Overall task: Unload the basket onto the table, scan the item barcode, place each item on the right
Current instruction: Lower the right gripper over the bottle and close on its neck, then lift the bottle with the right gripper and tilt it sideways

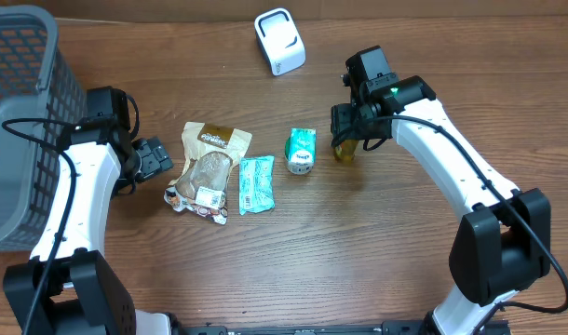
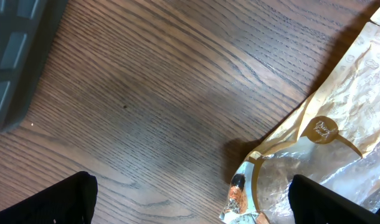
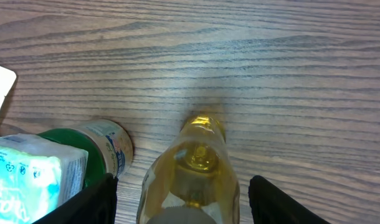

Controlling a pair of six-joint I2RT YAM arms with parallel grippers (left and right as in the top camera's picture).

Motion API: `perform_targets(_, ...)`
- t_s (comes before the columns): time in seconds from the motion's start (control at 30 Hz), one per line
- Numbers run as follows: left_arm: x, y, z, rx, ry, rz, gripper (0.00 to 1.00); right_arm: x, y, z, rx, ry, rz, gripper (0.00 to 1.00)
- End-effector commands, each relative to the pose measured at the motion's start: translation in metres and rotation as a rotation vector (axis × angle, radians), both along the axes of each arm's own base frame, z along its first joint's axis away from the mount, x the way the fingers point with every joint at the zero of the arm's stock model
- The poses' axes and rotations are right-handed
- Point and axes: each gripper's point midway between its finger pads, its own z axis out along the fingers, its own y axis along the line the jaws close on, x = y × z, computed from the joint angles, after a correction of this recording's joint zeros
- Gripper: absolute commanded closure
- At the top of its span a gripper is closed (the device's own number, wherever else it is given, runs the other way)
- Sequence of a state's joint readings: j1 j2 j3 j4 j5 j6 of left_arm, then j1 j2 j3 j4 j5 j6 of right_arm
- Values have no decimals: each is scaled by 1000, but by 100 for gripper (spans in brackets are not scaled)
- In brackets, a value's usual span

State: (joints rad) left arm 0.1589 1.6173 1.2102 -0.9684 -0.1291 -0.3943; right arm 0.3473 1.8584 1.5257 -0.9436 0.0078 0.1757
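Item: small clear bottle of yellow liquid (image 1: 344, 149), upright on the brown wooden surface (image 1: 386, 242), right of centre, under the right arm's wrist. Right tool (image 3: 182, 183) sits over it, one finger on each side of the bottle body; a narrow strip of wood is visible on either side, so the jaws are parted around it without gripping. Just beside the bottle on its left: small green-and-white container (image 1: 301, 151), standing upright, apart from the bottle. Further left: flat teal-and-white packet (image 1: 256, 183), then a brown-and-clear plastic snack bag (image 1: 208, 167), these two nearly touching. White box-shaped scanner (image 1: 279, 41) stands at the far edge, well apart from the bottle. Left tool (image 1: 158, 156) is low, just beside the snack bag's left edge, jaws spread wide, nothing held. Grey mesh basket (image 1: 23, 112) occupies the far left.
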Motion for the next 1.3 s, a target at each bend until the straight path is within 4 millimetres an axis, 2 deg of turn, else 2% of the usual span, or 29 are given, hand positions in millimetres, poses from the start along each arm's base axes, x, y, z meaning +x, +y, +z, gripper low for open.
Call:
perform_targets(0.0, -1, 3, 6, 9, -18, 18, 0, 9, 1, 10, -1, -36, 14, 35)
perform_targets(0.23, -1, 3, 6, 9, -19, 18, 1, 9, -4, 2, -28, -43, 3, 34)
perform_targets(0.33, -1, 3, 6, 9, -19, 18, 1, 9, -5, 2, -29, -40, 4, 43)
perform_targets(0.5, -1, 3, 6, 9, -18, 18, 0, 4, -6, -1, -37, -18, 4, 40)
perform_targets(0.67, -1, 3, 6, 9, -19, 18, 0, 0, -8, -4, -41, -4, 4, 46)
perform_targets(0.9, -1, 3, 6, 9, -19, 18, 1, -6, -10, -13, -50, 18, 4, 46)
perform_targets(1.0, -1, 3, 6, 9, -19, 18, 0, -5, -9, -12, -48, 15, 4, 53)
perform_targets(1.13, -1, 3, 6, 9, -19, 18, 0, -4, -1, 3, 19, 27, 17, 64)
perform_targets(1.27, -1, 3, 6, 9, -19, 18, 0, 0, -2, 39, 166, 25, 7, 73)
